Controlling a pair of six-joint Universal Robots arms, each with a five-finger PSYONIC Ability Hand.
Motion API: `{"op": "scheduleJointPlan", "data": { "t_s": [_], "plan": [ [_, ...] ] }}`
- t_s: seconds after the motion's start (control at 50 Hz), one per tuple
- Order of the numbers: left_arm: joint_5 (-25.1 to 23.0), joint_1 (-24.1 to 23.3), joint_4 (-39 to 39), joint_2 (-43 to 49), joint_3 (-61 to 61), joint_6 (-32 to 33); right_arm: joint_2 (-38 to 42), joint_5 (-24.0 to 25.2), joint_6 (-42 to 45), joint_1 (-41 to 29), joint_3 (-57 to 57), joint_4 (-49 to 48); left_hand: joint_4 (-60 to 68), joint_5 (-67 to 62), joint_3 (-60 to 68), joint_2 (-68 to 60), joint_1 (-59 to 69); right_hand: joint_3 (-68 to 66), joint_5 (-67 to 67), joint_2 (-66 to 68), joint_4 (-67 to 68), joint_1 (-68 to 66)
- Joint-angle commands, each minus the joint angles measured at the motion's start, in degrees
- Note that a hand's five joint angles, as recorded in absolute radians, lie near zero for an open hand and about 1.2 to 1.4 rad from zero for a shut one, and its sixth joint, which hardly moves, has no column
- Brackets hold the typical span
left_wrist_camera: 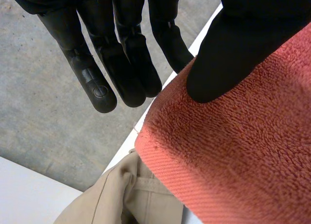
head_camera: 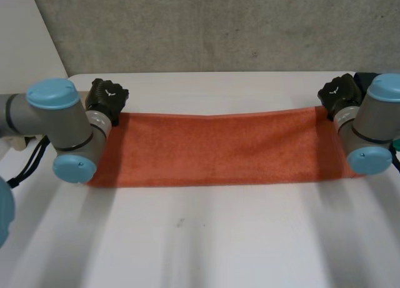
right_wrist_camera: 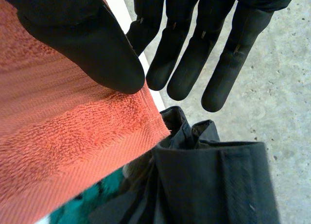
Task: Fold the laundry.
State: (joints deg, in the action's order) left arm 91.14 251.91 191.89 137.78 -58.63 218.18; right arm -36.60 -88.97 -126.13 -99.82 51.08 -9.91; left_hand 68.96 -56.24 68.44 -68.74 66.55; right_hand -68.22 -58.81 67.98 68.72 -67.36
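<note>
Stretched across the white table (head_camera: 219, 238), the orange-red terry towel (head_camera: 219, 150) is pinched at its far corners by the left hand (left_wrist_camera: 126, 54) and right hand (right_wrist_camera: 189, 54), thumb tips only, so extra tension could slip one corner free.

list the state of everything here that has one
orange towel: spread lengthwise across the table, stretched between both hands
left hand: thumb pinching the towel's far left corner, fingers bent
right hand: thumb pinching the far right corner, fingers bent
beige garment: bunched up beside the left corner
black garment: bunched up beside the right corner
</note>
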Motion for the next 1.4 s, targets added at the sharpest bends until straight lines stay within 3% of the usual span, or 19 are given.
{"op": "scheduleJointPlan", "data": {
  "t_s": [0.02,0.06,0.1,0.2,0.26,0.38,0.46,0.58,0.72,0.74,0.76,0.8,0.9,0.96,1.06,1.1,1.24,1.4],
  "plan": [
    [-0.53,-0.81,0.59,3.64,2.82,-0.47,7.68,-0.16,-0.09,-0.81,-9.68,0.95,-51.81,49.10,-51.30,51.60,-49.41,58.22,58.81,-57.98,-58.72,57.36],
    [-0.61,-2.04,1.90,3.55,1.94,-0.91,7.86,-0.33,-0.78,-1.52,-9.68,1.04,-43.95,41.23,-43.43,43.73,-41.54,58.22,58.81,-57.98,-58.72,57.36],
    [-0.61,-3.09,3.04,3.55,1.15,-1.26,6.72,-0.77,-1.93,-2.66,-8.37,1.47,-58.96,56.24,-58.44,58.74,-56.55,58.22,58.81,-57.98,-58.72,57.36],
    [-0.35,-3.98,5.42,-1.01,-3.68,-2.93,-0.03,-2.62,-8.51,-2.84,-0.03,4.72,-58.96,56.24,-58.44,58.74,-56.55,58.22,58.81,-57.98,-58.72,57.36],
    [-0.53,-3.80,5.42,-6.02,-8.51,-3.81,-8.99,-1.48,-14.31,-2.57,7.79,7.71,-58.96,56.24,-58.44,58.74,-56.55,58.22,58.81,-57.98,-58.72,57.36],
    [-0.70,-3.62,5.60,-13.31,-17.21,-5.65,-20.87,9.22,-21.26,5.48,22.89,14.38,-58.96,56.24,-58.44,58.74,-56.55,58.19,58.77,-57.95,-58.69,57.32],
    [-0.88,-3.01,6.13,-17.27,-23.19,-6.89,-22.20,15.73,-21.09,11.29,29.23,15.80,-58.96,56.24,-58.44,58.74,-56.55,49.93,50.51,-49.68,-50.42,49.06],
    [-3.25,-3.10,7.62,-19.56,-28.03,-7.24,-22.11,19.62,-19.86,15.18,32.77,14.75,-58.96,56.24,-58.44,58.74,-56.55,42.83,43.42,-42.59,-43.33,41.97],
    [-3.87,-3.80,8.76,-19.65,-29.18,-7.33,-17.55,19.18,-15.38,16.06,33.04,8.34,-58.96,56.24,-58.44,58.74,-56.55,32.11,32.69,-31.86,-32.61,31.24],
    [-3.87,-3.80,8.76,-19.65,-29.18,-7.41,-16.85,19.18,-14.86,16.06,32.77,7.72,-58.96,56.24,-58.44,58.74,-56.55,22.74,23.32,-22.50,-23.24,21.88],
    [-3.87,-3.80,8.76,-19.65,-29.18,-7.42,-15.80,18.66,-14.07,16.32,32.25,6.50,-58.96,56.24,-58.44,58.74,-56.55,-11.43,-10.85,11.67,10.93,-12.30],
    [-3.78,-4.06,8.76,-19.74,-29.18,-7.42,-15.43,16.99,-14.06,16.85,31.98,5.52,-58.96,56.24,-58.44,58.74,-56.55,-11.78,-11.19,12.02,11.28,-12.64],
    [-3.69,-4.33,8.67,-21.40,-29.70,-7.42,-16.83,4.44,-13.01,19.92,34.17,0.52,-58.96,56.24,-58.44,58.74,-56.55,-11.78,-11.19,12.02,11.28,-12.64],
    [-3.78,-4.24,8.76,-24.22,-30.93,-7.50,-19.55,4.41,-9.24,21.68,34.88,0.42,-58.96,56.24,-58.44,58.74,-56.55,-11.78,-11.19,12.02,11.28,-12.64],
    [-3.78,-4.06,8.76,-27.12,-31.72,-8.47,-24.22,3.80,4.47,25.38,35.15,-0.19,-58.96,56.24,-58.44,58.74,-56.55,-11.78,-11.19,12.02,11.28,-12.64],
    [-3.78,-3.71,8.76,-28.00,-32.25,-9.43,-24.57,4.06,5.89,24.41,35.23,-0.54,-58.96,56.24,-58.44,58.74,-56.55,-11.78,-11.19,12.02,11.28,-12.64],
    [-3.78,-3.54,8.59,-29.67,-33.48,-11.72,-25.10,8.63,2.91,2.37,34.44,-8.53,-58.96,56.24,-58.44,58.74,-56.55,-11.78,-11.19,12.02,11.28,-12.64],
    [-3.78,-3.54,8.67,-31.17,-35.77,-11.90,-24.14,20.05,3.60,-19.87,36.11,-21.54,-58.96,56.24,-58.44,58.74,-56.55,-11.78,-11.19,12.02,11.28,-12.64]
  ]
}}
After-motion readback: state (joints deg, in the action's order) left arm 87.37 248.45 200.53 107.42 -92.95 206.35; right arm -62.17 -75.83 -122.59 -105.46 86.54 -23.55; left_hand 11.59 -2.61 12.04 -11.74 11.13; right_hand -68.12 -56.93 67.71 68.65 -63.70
